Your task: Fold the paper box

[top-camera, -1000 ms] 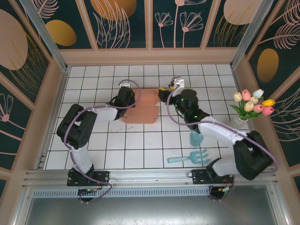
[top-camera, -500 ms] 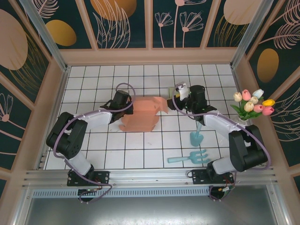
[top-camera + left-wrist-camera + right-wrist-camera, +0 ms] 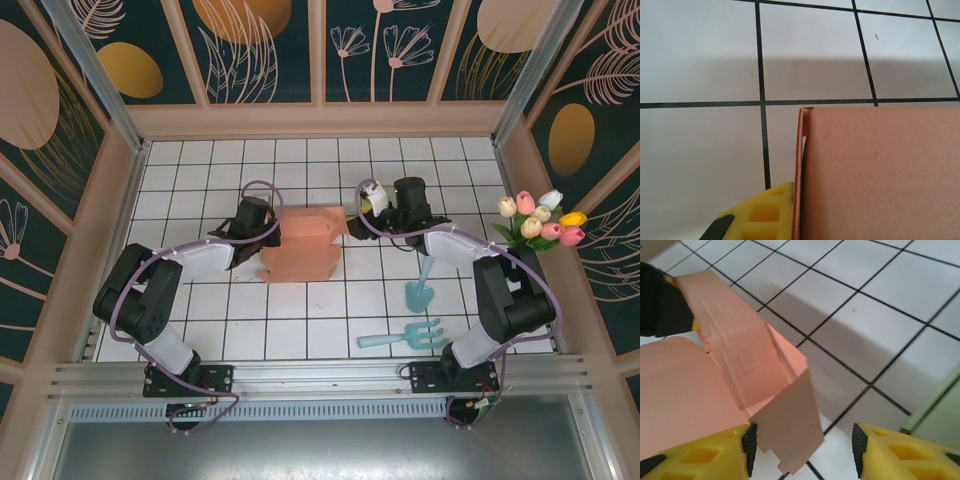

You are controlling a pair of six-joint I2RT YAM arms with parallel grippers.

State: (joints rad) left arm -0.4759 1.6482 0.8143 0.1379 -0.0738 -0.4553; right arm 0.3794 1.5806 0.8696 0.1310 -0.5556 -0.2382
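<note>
The salmon paper box (image 3: pixel 303 247) stands half-formed on the white tiled table (image 3: pixel 300 320), between the two arms. My left gripper (image 3: pixel 263 238) is at its left side, shut on the box's thin left wall (image 3: pixel 800 165). One yellow finger (image 3: pixel 765 215) presses that wall from outside, and the other finger is hidden behind the broad box panel (image 3: pixel 880 175). At the box's right end, my right gripper (image 3: pixel 352 218) is open. A loose end flap (image 3: pixel 787 430) hangs between its black-padded fingers (image 3: pixel 749 442), close to the left pad and well apart from the right one.
A teal trowel (image 3: pixel 419 290) and a teal hand rake (image 3: pixel 405 337) lie on the tiles to the near right. A vase of tulips (image 3: pixel 538 225) stands at the right wall. Wooden frame walls (image 3: pixel 320 120) enclose the table.
The box has moved a little toward me. My left gripper has shifted a little toward me with its wall. My right arm has come down, its gripper staying at the right flap.
</note>
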